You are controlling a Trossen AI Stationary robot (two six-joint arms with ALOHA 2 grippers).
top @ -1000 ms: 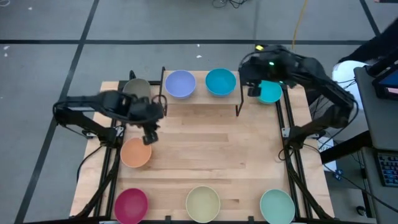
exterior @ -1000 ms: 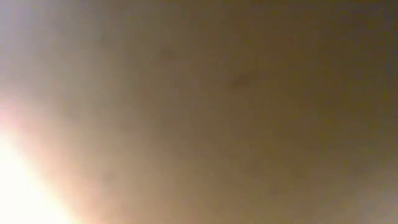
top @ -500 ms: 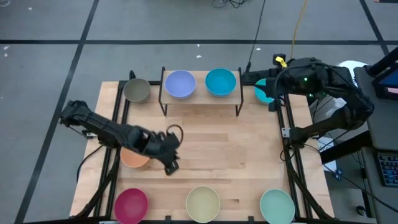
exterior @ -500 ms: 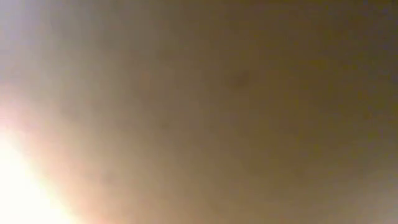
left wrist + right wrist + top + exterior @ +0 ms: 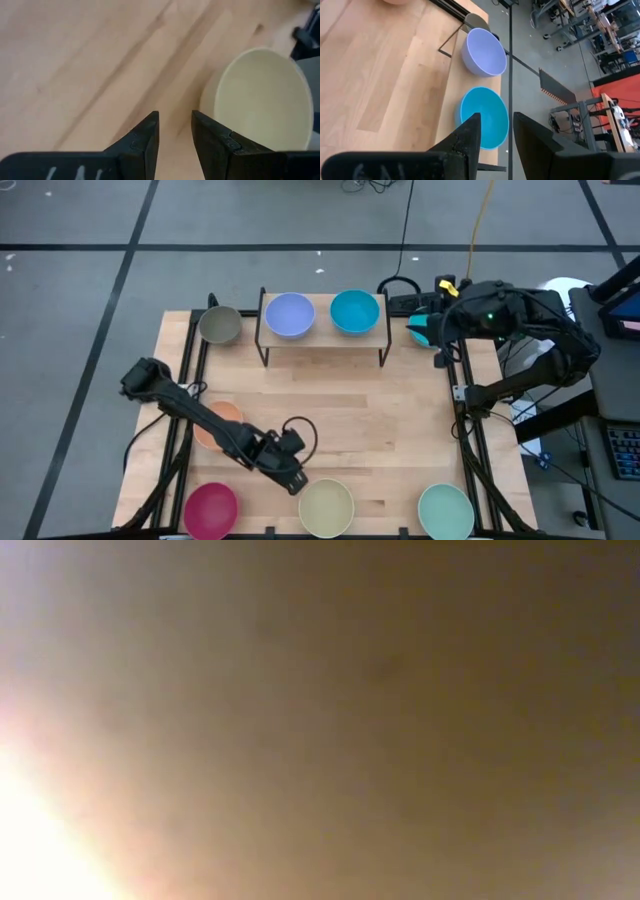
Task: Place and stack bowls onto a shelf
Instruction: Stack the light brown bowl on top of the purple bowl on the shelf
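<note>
The low view is a featureless blur; the left arm (image 5: pixel 215 423) half-hides the orange bowl (image 5: pixel 226 415); the right arm (image 5: pixel 510 315) covers most of a cyan bowl (image 5: pixel 418 330).

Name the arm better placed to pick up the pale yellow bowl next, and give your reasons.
Left. The left tool hangs beside the pale yellow bowl at the table's near edge, empty, fingers apart. The right tool is far off, by a cyan bowl beside the shelf.
</note>
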